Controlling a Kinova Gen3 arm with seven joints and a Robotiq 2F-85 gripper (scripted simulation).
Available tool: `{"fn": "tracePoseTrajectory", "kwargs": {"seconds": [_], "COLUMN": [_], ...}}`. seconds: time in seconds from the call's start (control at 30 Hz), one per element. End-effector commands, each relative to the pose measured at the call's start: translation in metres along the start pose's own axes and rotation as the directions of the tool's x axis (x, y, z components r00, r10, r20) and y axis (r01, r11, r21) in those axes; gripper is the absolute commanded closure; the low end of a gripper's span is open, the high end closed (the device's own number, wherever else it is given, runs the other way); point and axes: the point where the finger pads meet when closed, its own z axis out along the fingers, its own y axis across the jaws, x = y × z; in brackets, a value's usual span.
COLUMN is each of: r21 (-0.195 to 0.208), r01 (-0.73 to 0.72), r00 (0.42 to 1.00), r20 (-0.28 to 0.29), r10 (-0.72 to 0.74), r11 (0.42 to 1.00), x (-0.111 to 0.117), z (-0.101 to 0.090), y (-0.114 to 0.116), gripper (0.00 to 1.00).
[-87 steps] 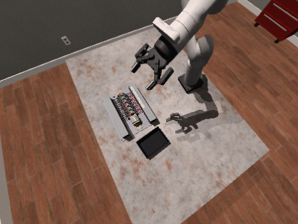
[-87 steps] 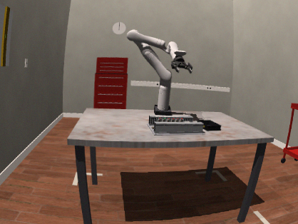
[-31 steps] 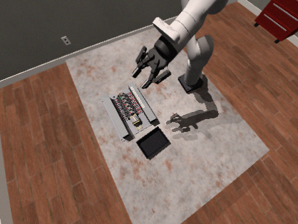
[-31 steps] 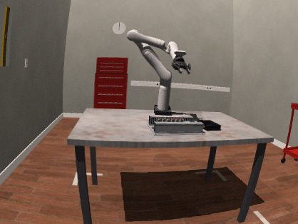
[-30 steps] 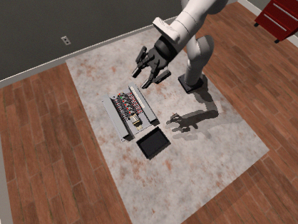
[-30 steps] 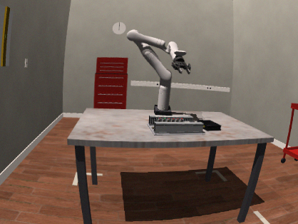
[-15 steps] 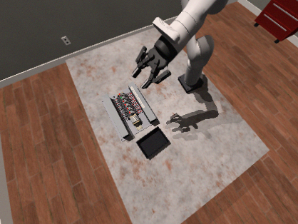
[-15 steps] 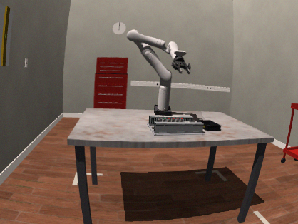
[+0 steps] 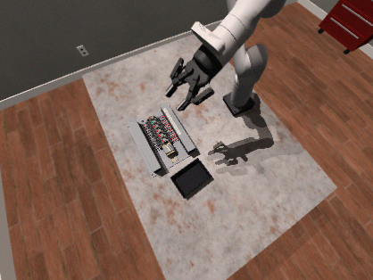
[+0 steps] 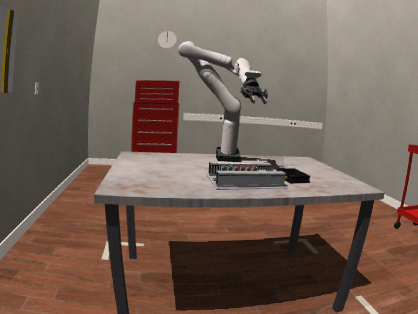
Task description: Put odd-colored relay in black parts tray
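Observation:
The grey relay panel (image 9: 161, 139) lies flat on the table, with a row of relays down its middle. Most buttons look red; one at the far end (image 9: 152, 119) looks green. The panel also shows in the side view (image 10: 247, 176). The black parts tray (image 9: 192, 178) sits right next to the panel's near end and is empty; it shows in the side view (image 10: 296, 175). My gripper (image 9: 184, 89) hangs high above the table, open and empty, out from about the panel's middle, toward the arm's base; it also shows in the side view (image 10: 254, 95).
The arm's base (image 9: 238, 104) stands on the table behind the panel. A red tool cabinet (image 10: 156, 116) stands at the back wall and a red cart (image 10: 409, 187) to the right of the table.

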Motion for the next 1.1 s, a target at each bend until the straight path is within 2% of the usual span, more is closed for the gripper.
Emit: {"fn": "tracePoseTrajectory", "kwargs": {"seconds": [0.0, 0.47, 1.07], "r21": [-0.003, -0.028, -0.1], "r01": [-0.003, -0.027, -0.096], "r00": [1.0, 0.999, 0.989], "r20": [0.002, 0.03, 0.101], "r10": [0.003, 0.028, 0.106], "r11": [1.0, 0.999, 0.99], "x": [0.0, -0.003, -0.012], "z": [0.0, 0.0, 0.002], "y": [0.0, 0.0, -0.002], "gripper": [0.39, 0.39, 0.39]}}
